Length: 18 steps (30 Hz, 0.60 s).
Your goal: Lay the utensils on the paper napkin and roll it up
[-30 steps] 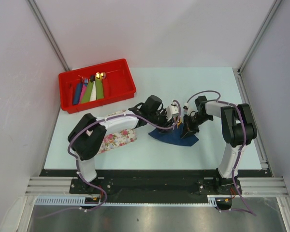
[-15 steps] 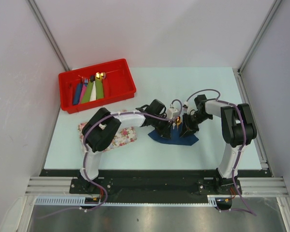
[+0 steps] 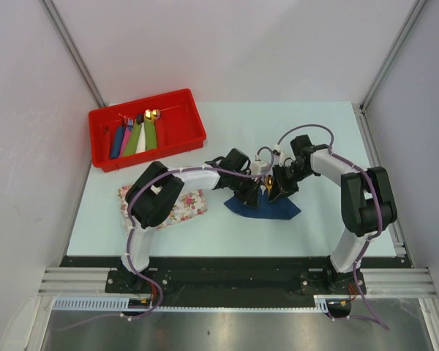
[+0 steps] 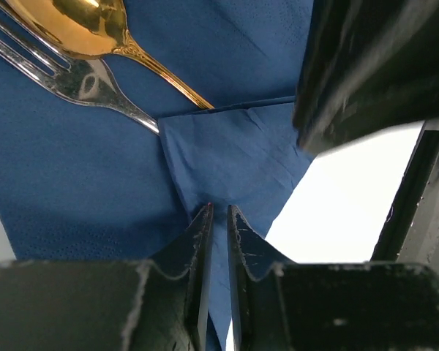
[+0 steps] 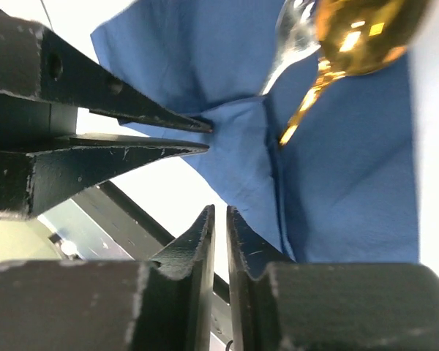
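The navy paper napkin (image 3: 279, 210) lies mid-table, with one corner folded up into a flap (image 4: 227, 153). The gold spoon (image 4: 73, 22) and silvery fork (image 4: 80, 77) lie side by side on it, their handles running under the flap. They also show in the right wrist view: spoon (image 5: 358, 29), fork (image 5: 293, 33). My left gripper (image 4: 219, 208) is shut on the edge of the flap. In the right wrist view its fingertips (image 5: 203, 148) close on that corner. My right gripper (image 5: 219, 210) is shut and empty, just above the napkin, facing the left gripper (image 3: 257, 187).
A red bin (image 3: 179, 126) at the back left holds several coloured rolls (image 3: 135, 137) with gold tips. A pink-flowered tray (image 3: 184, 206) lies under the left arm. Both arms crowd over the napkin.
The left arm has come down to the napkin and closed on its corner. The right gripper has shifted a little left toward it. The napkin corner now lies over the handles.
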Motion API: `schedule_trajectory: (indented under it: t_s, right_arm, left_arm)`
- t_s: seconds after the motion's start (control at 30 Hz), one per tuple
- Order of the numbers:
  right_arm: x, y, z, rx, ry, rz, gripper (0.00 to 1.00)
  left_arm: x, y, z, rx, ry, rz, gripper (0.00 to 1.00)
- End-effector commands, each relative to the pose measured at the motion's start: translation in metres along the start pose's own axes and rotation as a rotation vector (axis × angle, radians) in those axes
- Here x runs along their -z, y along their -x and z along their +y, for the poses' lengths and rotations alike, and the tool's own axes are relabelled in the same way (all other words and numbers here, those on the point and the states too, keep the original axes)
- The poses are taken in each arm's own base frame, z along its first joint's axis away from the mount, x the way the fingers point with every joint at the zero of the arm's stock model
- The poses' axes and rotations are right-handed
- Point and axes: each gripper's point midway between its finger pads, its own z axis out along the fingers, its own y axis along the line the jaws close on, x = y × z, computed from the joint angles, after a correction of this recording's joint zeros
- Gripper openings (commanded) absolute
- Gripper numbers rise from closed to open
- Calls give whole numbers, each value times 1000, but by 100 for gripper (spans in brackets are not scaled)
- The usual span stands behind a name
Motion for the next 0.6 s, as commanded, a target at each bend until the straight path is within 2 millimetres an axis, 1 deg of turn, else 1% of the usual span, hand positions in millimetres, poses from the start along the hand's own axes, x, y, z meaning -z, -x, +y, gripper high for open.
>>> schedule_trajectory:
  t_s: [0.0, 0.03, 0.17, 0.23, 0.47, 0.5, 0.57]
  right_arm:
    - [-6, -5, 3, 37, -35, 28, 13]
    - [-10, -7, -3, 36, -61, 38, 10]
    - [-19, -7, -19, 23, -116, 51, 8]
    - [-21, -5, -24, 18, -135, 45, 7]
    - [-36, -9, -41, -13, -206, 61, 2]
    - [-39, -6, -43, -14, -211, 51, 2]
    - [-41, -9, -47, -30, -226, 58, 0]
  left_arm:
    - [2, 11, 5, 12, 21, -17, 18]
    - [2, 11, 5, 13, 24, -18, 18]
    - [3, 10, 7, 17, 24, -17, 18]
    - [3, 9, 8, 25, 25, -13, 18]
    - [2, 10, 9, 40, 25, -22, 18]
    - [2, 10, 9, 43, 24, -25, 18]
    - [1, 9, 9, 55, 22, -21, 18]
